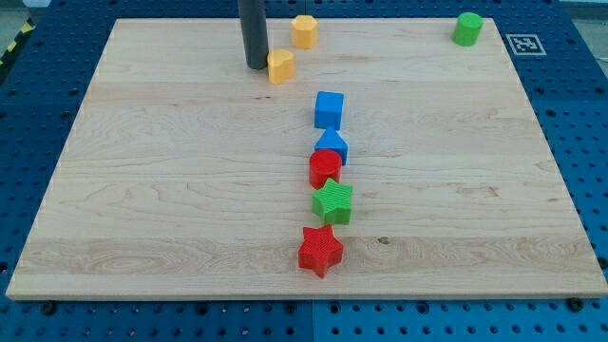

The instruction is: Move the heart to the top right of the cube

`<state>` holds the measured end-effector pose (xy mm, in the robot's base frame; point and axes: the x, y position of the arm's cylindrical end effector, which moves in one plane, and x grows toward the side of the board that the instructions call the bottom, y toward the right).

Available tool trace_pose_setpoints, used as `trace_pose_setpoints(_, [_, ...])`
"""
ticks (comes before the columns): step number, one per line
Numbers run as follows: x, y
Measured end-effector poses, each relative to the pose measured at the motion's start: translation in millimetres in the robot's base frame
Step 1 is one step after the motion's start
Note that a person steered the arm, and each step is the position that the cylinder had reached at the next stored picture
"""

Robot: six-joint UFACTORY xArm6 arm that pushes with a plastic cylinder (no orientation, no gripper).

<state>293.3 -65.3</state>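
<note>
Yellow heart touching my tip, wooden board, blue pegboard probably beneath

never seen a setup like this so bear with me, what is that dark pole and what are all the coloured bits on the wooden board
The dark pole is the end of a robot arm. It has no claw and holds nothing; its lower end, my tip, slides along the table top and pushes blocks. There is one camera, looking down at the pale wooden board.

My tip stands near the view's top, just left of the small yellow heart block, close to it or touching. Above and right of that sits a yellow-orange hexagonal block. A green cylinder is at the top right corner.

Down the middle runs a line: a blue cube, a second blue block, a red block, a green star and a red star.
</note>
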Motion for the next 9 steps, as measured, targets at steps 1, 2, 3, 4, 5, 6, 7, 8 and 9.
trace_pose_setpoints(1, [3, 13])
trace_pose_setpoints(2, [9, 28])
trace_pose_setpoints(3, [19, 44])
trace_pose_setpoints(4, [30, 69])
trace_pose_setpoints(5, [34, 89])
trace_pose_setpoints(6, [34, 42])
trace_pose_setpoints(7, [22, -46])
trace_pose_setpoints(8, [-27, -110])
trace_pose_setpoints(9, [-99, -111])
